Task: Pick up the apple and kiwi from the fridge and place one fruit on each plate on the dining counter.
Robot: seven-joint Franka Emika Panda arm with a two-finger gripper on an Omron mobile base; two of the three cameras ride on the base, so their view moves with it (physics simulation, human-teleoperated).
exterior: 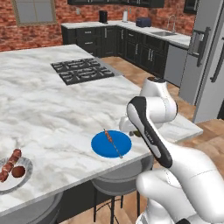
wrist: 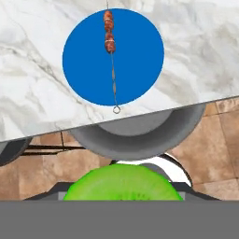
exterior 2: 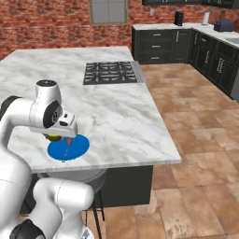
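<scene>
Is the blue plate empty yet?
Not empty: a skewer lies across the blue plate. The kiwi sits in the hand.

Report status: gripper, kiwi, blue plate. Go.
Gripper shut on kiwi, hovering near counter edge beside blue plate. Skewer lies across that plate. Apple already on grey plate.

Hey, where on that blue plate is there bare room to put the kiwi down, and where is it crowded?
The flat bright blue round plate has bare room on both halves, either side of the thin metal skewer with reddish meat pieces that crosses its middle. The centre line is crowded. The pincer holds the lime-green cut kiwi near the white-grey veined marble counter edge.
</scene>
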